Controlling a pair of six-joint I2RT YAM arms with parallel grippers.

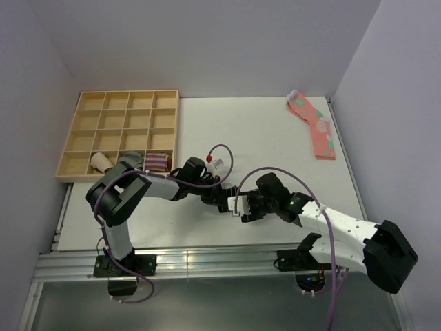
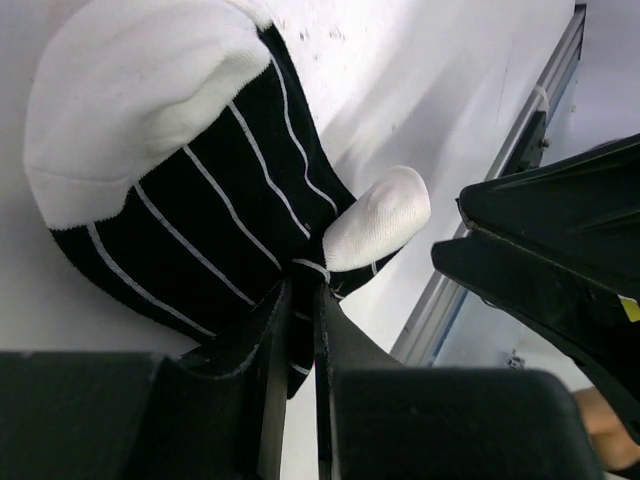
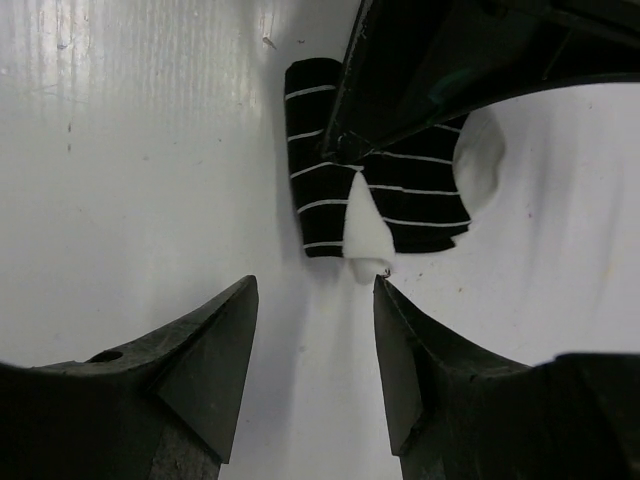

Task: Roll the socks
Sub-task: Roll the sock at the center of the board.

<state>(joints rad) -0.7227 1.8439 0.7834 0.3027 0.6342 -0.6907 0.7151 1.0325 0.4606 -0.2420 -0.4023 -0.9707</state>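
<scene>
One bundle of black striped socks (image 2: 200, 210) lay on the white table (image 3: 130, 150) between two grippers. The left gripper (image 2: 303, 305) pinched its edge, and the right gripper (image 3: 314, 295) stood spread just beside it.

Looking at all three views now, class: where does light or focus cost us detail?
Left wrist: white toe of the socks washes out; left pincer is near-black. Right wrist: table glares in streaks; right pincer is a dark silhouette. Top external: even, sharp.

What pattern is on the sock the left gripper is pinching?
The sock is black with thin white stripes and white ends, clearest in the left wrist view.
</scene>
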